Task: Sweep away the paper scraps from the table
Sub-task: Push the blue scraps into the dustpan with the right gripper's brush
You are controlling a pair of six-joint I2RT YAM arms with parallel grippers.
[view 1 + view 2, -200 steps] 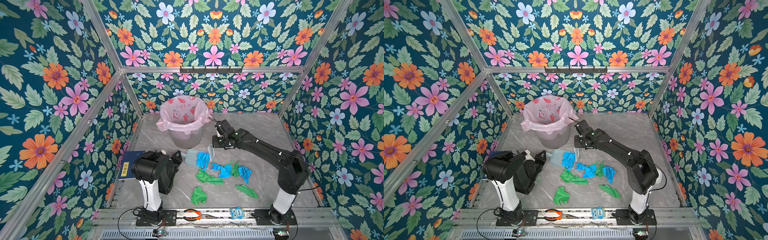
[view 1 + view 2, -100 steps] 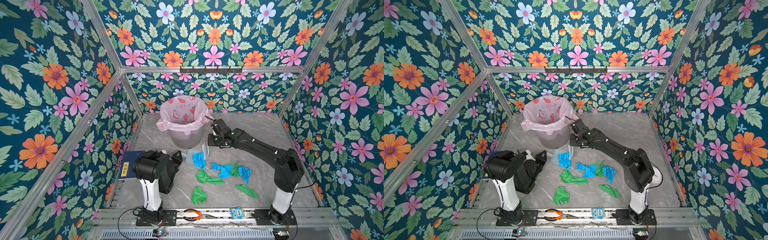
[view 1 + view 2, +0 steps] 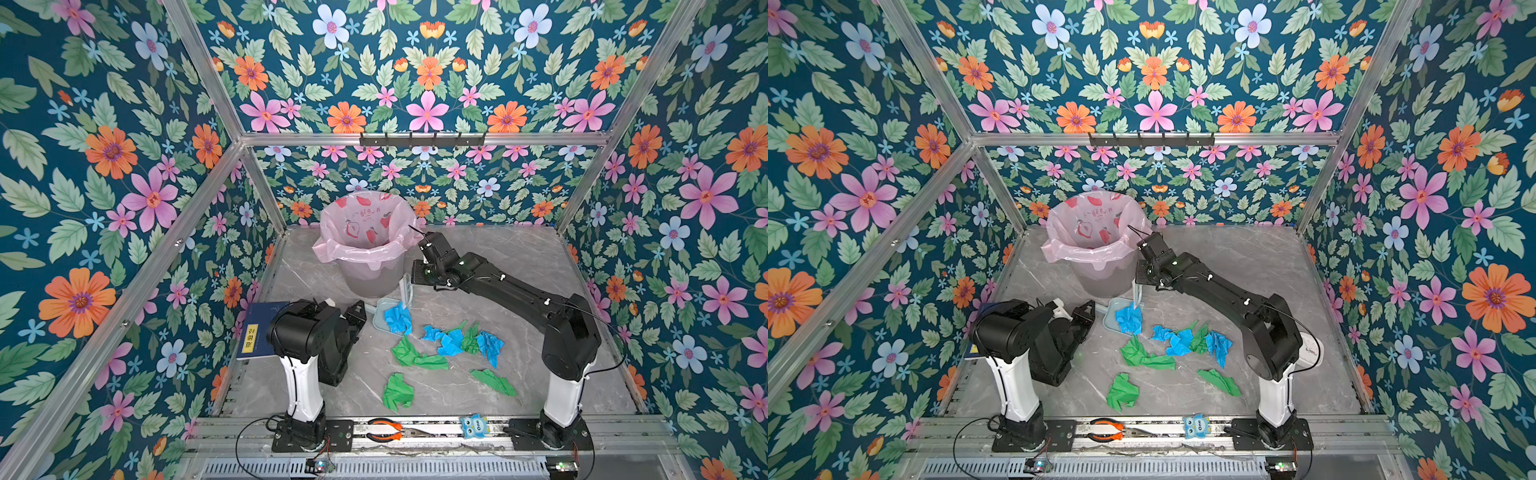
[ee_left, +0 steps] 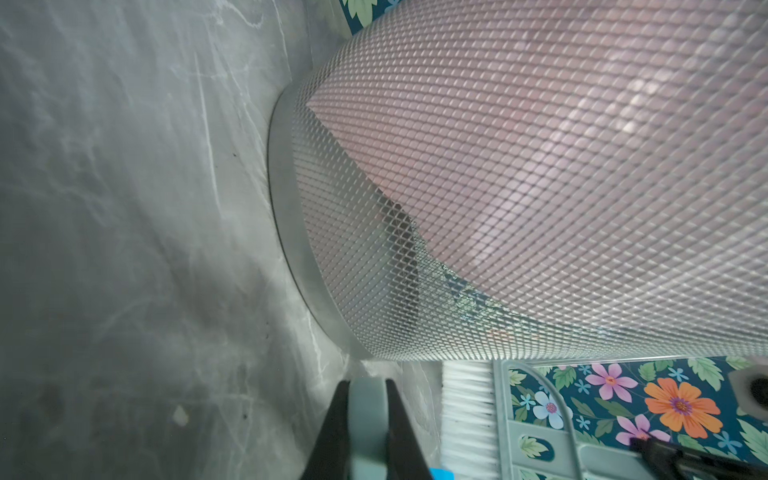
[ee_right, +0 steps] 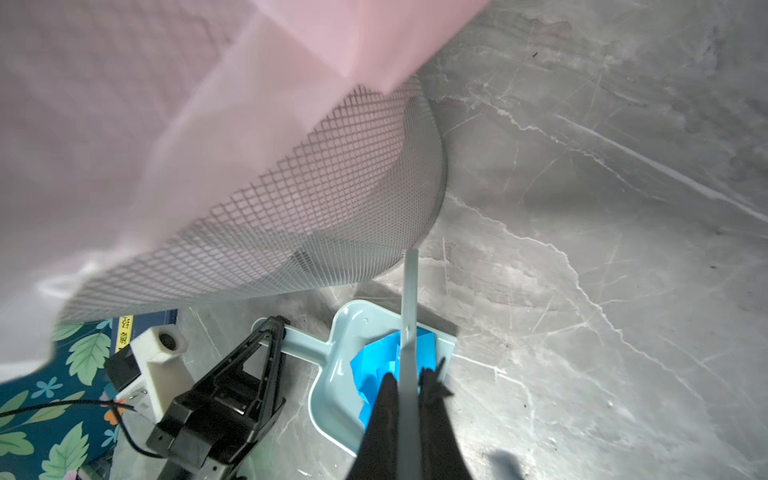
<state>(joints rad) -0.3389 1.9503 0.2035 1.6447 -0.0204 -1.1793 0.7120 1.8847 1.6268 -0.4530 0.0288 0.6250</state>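
Orange-handled pliers (image 3: 386, 424), a blue owl toy (image 3: 473, 426) — and a navy book (image 3: 257, 328).

Black left arm (image 3: 303, 332) and right arm (image 3: 519, 299) have white lower columns and thin cables; right tool (image 5: 409, 374) is black.

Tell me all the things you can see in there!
table: one, grey marble, underneath
bin: one, mesh, pink bag, back
dustpan: one, pale blue, before bin
brush: one, pale blue, over dustpan
blue scraps: several, one in dustpan, others on table
green scraps: several, on table
book: one, dark blue, left edge
pliers: one, orange handles, front rail
owl toy: one, blue, front rail
left gripper: black, shut on dustpan handle
right gripper: black, shut on brush
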